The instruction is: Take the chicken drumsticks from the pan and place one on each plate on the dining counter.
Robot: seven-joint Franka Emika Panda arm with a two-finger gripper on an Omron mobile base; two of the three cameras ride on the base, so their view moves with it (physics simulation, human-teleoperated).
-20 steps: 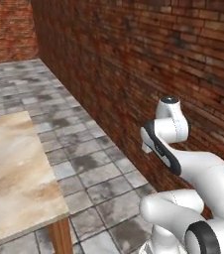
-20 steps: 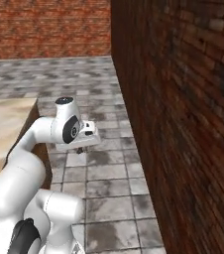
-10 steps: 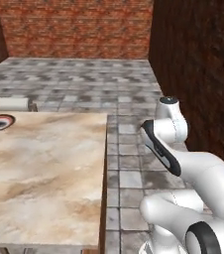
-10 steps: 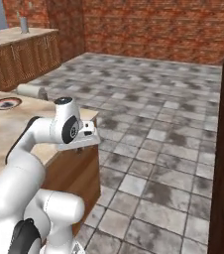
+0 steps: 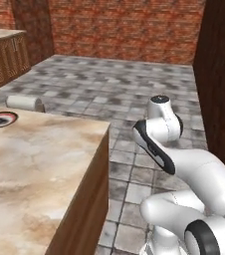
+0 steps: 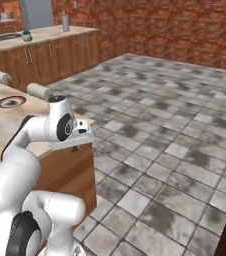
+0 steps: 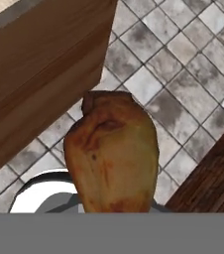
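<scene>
One golden-brown chicken drumstick (image 7: 111, 154) hangs close in front of the hand camera, thick end toward me, with my gripper (image 7: 115, 202) shut on it; the fingertips are hidden behind the meat. It hangs over the tiled floor, just off the wooden side of the dining counter (image 7: 39, 74). A white plate with a dark and red ring (image 5: 0, 119) (image 6: 11, 101) lies far along the dining counter's marbled top (image 5: 35, 164). My arm (image 5: 159, 134) (image 6: 60, 125) is folded beside the counter's corner. The pan is out of view.
A pale roll lies at the counter's far edge, another one (image 6: 0, 77) further back. A worktop over wooden cabinets (image 6: 50, 50) runs along the back. Brick walls (image 5: 219, 74) close the room on the right; grey floor tiles (image 6: 175, 150) spread between.
The whole picture has swung as the base turned: the wall slid away, and the dining counter with its plate now lies to the left. The grip on the drumstick is unchanged.
</scene>
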